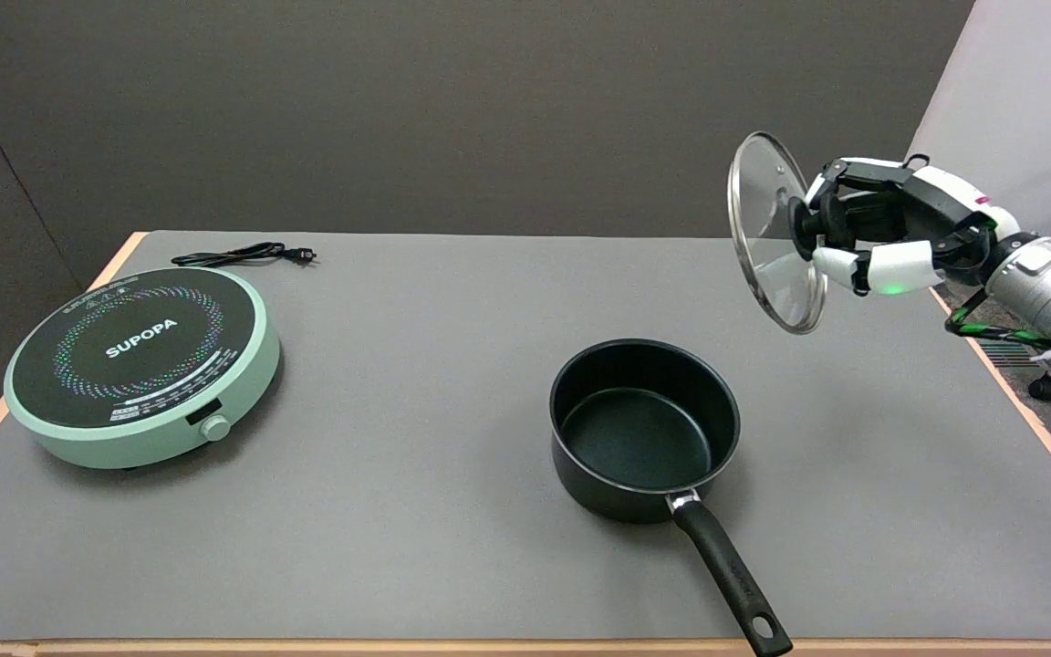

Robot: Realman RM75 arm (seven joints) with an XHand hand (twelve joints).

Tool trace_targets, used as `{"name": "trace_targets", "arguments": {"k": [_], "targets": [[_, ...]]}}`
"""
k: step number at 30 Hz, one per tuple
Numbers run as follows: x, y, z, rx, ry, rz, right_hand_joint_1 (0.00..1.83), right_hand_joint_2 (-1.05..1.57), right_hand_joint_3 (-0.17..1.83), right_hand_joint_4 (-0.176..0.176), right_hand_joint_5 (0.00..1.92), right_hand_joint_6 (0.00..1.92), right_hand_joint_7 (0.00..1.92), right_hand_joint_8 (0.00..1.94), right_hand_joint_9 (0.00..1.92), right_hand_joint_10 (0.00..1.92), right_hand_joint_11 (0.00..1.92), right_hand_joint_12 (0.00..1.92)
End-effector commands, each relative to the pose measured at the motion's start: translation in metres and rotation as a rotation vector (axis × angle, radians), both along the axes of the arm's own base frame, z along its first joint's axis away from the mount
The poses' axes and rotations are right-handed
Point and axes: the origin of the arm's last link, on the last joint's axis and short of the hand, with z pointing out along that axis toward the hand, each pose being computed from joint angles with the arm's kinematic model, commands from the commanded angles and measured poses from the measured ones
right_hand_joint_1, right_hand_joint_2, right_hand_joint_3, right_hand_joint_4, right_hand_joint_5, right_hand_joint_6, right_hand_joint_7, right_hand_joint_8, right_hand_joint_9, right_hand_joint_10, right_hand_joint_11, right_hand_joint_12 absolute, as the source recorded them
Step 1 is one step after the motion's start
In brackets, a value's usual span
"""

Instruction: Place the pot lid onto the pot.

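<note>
A black pot (644,429) stands open on the grey table, its long black handle (733,580) pointing toward the near edge. Up and to the right of it, in the air, my right hand (881,239) grips the black knob of a round glass lid (770,233). The lid is tipped nearly on edge, its underside facing left. It hangs above the table, beyond the pot's right rim and apart from it.
A mint-green induction cooker (138,365) marked SUPOPA sits at the left of the table (416,511), with its black power cord (243,255) lying behind it. The table's right edge runs close under my forearm.
</note>
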Motion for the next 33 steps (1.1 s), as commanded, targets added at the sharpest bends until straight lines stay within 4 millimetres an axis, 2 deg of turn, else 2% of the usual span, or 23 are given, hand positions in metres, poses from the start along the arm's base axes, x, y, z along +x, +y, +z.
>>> {"name": "trace_targets", "arguments": {"k": [1, 7, 13, 22, 27, 33], "targets": [[-0.012, 0.011, -0.019, 0.019, -0.255, 0.059, 1.37, 0.77, 0.80, 0.176, 0.56, 1.52, 0.90, 1.40, 0.80, 1.69, 0.64, 1.38], [-0.017, 0.017, -0.022, 0.021, -0.344, 0.043, 1.37, 0.77, 0.80, 0.176, 0.57, 1.51, 0.91, 1.39, 0.81, 1.69, 0.67, 1.35], [-0.025, 0.031, -0.015, -0.029, -0.354, 0.003, 1.37, 0.77, 0.81, 0.176, 0.57, 1.52, 0.90, 1.39, 0.81, 1.70, 0.67, 1.37], [-0.027, 0.032, -0.019, 0.025, -0.103, -0.078, 1.37, 0.77, 0.81, 0.176, 0.57, 1.53, 0.90, 1.40, 0.80, 1.71, 0.67, 1.40], [-0.032, 0.033, -0.025, 0.063, -0.072, -0.088, 1.37, 0.77, 0.81, 0.176, 0.56, 1.53, 0.90, 1.40, 0.80, 1.72, 0.67, 1.42], [-0.036, 0.035, -0.042, 0.129, -0.020, -0.053, 1.37, 0.77, 0.81, 0.176, 0.56, 1.54, 0.89, 1.41, 0.80, 1.73, 0.67, 1.45]]}}
